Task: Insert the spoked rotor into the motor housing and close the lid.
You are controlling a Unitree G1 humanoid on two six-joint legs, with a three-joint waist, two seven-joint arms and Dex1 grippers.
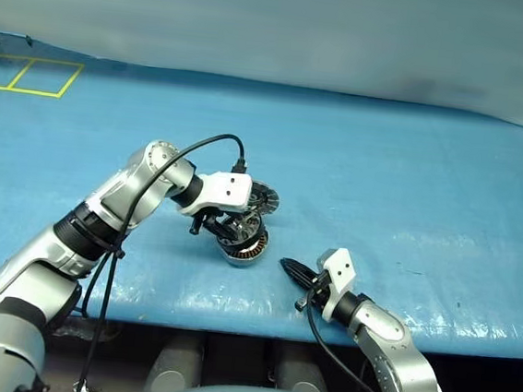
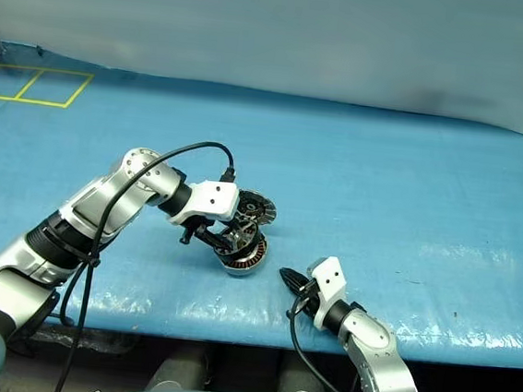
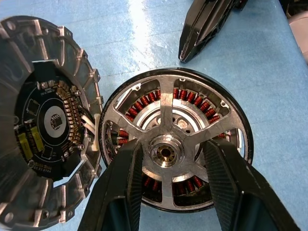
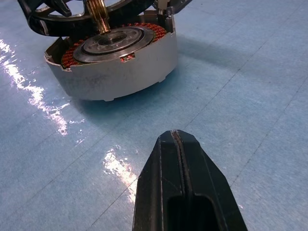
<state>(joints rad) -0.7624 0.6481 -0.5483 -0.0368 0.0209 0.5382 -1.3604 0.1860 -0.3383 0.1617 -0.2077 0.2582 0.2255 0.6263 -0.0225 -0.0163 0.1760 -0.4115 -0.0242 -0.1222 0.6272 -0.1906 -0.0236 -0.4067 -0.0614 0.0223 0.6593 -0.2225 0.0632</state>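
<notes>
Nearly seated: rotor held over the housing

Head views: on the blue-covered counter (image 1: 410, 192) the left gripper (image 1: 230, 230) holds the black-rimmed, silver-spoked rotor (image 2: 239, 236) over the round silver motor housing (image 1: 245, 250); the ribbed grey hinged lid (image 1: 263, 197) stands open behind.

Left wrist view: jaws part-closed on two spokes beside the hub, copper windings showing beneath. Probably stiff and fairly heavy; spokes give the surest hold.

Right wrist view: rotor tilted, not seated, above the housing's windings and central hub. Right gripper (image 4: 180, 159) closed on nothing, nearby.
</notes>
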